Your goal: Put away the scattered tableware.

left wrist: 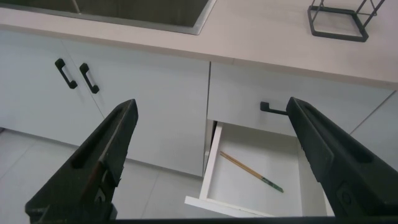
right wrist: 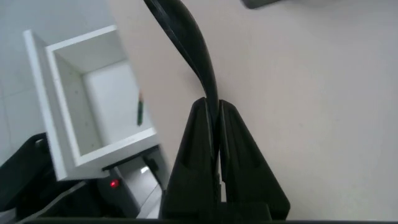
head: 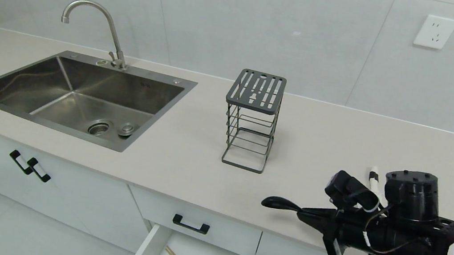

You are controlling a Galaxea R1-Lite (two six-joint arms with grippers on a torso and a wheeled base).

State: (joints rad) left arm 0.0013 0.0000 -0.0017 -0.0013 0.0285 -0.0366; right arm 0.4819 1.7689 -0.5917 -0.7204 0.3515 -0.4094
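Pale counter (head: 186, 157) along a grey tiled wall (head: 270, 21). Steel sink (head: 36, 81) set into the counter on the L side; drain (head: 98, 128) & round stopper (head: 127, 129) side by side at basin bottom. Curved faucet (head: 103, 21) at sink's back rim, spout over basin. White socket (head: 435, 31) on wall, upper R. White cabinet doors below w/ black handles (head: 39, 170).

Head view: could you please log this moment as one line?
right gripper: shut on black spoon | left gripper: open | drawer: open, chopstick inside
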